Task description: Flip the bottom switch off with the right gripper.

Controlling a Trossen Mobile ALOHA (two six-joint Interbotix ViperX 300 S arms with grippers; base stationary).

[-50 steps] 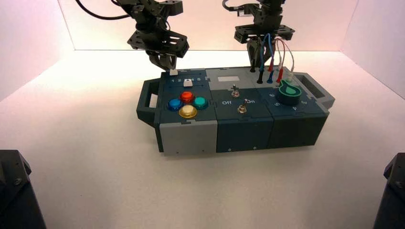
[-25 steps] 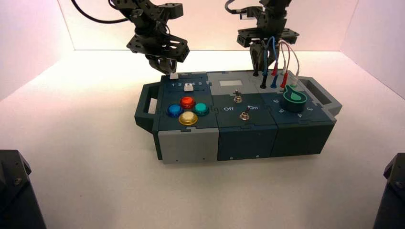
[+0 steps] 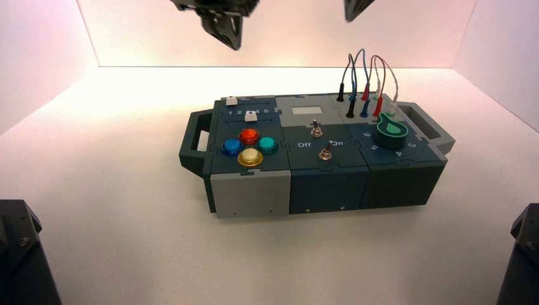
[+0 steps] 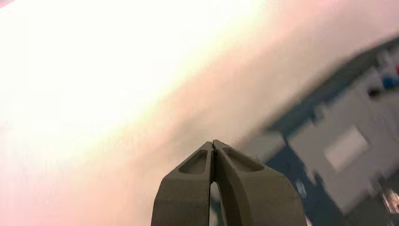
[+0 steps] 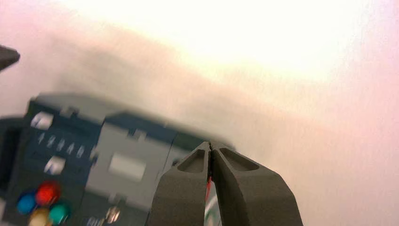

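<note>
I take the box [image 3: 254, 184] as my landmark; it sits on the white counter [image 3: 127, 241] with its grey and dark-blue front wall toward me. On its top, nearest that front edge, the yellow button [image 3: 250, 157] leads a cluster with the blue button [image 3: 232, 147], green button [image 3: 267, 145] and red button [image 3: 248, 135]. Beside them, on the middle panel, the bottom switch [image 3: 325, 153] stands between the white "Off" and "On" print; its little silver lever looks tipped toward the "On" side, though from above I can't be sure. Just behind it is the second toggle [image 3: 315, 129]. On the box's right part sits the green knob [image 3: 391, 130], and behind that the wires [image 3: 365, 76] arch up from their plugs. Two white slider tabs [image 3: 250, 115] sit behind the buttons.

Well above the box's rear left corner, the left claw [image 3: 225, 28] hangs at the top of my overhead view; its wrist view shows its fingers [image 4: 235, 181] pressed together. Above the rear right, only a tip of the right claw [image 3: 354, 9] shows, well apart from the bottom switch; its wrist view shows its fingers [image 5: 186, 183] pressed together too.
</note>
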